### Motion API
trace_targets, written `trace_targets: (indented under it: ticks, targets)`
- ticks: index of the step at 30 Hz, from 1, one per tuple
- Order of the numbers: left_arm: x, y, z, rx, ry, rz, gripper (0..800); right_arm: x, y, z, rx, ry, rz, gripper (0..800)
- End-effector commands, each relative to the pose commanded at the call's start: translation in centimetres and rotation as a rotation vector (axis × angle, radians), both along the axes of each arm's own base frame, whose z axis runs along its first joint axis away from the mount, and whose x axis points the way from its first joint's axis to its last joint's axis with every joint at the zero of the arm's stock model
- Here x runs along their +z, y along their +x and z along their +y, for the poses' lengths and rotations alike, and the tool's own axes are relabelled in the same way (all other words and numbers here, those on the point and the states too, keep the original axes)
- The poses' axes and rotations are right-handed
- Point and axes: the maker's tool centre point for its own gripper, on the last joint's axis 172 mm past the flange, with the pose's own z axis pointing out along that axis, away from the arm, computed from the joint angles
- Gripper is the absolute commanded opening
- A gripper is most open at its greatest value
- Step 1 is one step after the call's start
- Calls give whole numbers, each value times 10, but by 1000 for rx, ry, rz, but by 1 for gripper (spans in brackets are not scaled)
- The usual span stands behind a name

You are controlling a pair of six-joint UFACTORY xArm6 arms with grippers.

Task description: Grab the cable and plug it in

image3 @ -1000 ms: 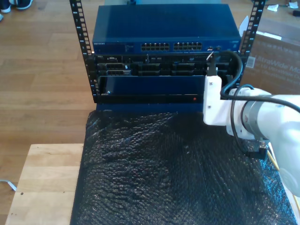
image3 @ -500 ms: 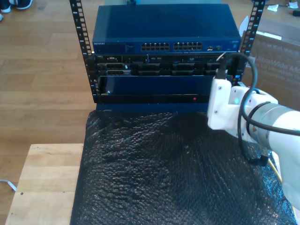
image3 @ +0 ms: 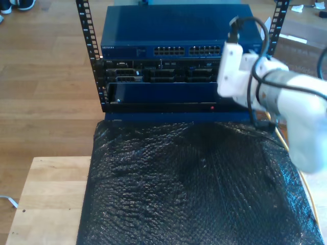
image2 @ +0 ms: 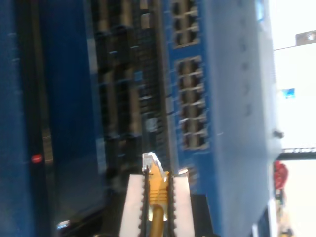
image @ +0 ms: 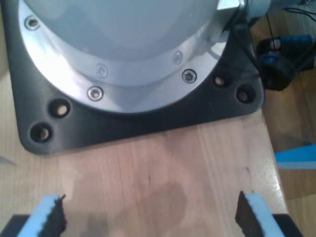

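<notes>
My second gripper is clamped on the yellow cable, its clear plug poking out just before the blue switch. My first gripper hangs wide open over a wooden table, near a black base plate.

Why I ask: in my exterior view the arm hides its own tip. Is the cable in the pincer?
Observer: Yes. My second pincer is shut on the yellow cable.
Operator: Is the plug seated?
Observer: No. The clear plug pokes out past the pads, short of the switch ports.
Operator: And the other pincer?
Observer: My first pincer is open over bare wood, near an arm's base plate.
</notes>
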Motion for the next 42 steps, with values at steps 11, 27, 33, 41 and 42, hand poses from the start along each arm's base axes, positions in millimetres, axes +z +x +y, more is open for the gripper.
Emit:
trace_targets:
  ticks: [11, 27, 33, 41, 42]
  targets:
    - [0, 0, 0, 1, 0, 1, 800, -19, 11, 22, 135, -81, -116, 0]
    - [0, 0, 1, 0, 2, 0, 800, -11, -7, 74, 310, -270, -226, 1]
    - [0, 0, 0, 0, 0, 0, 800, 3, -20, 98, 363, -300, -268, 1]
    - [0, 0, 0, 0, 0, 0, 800, -3, -26, 103, 381, -311, -260, 0]
    - [0, 0, 0, 0, 1, 0, 800, -3, -26, 104, 382, -312, -260, 0]
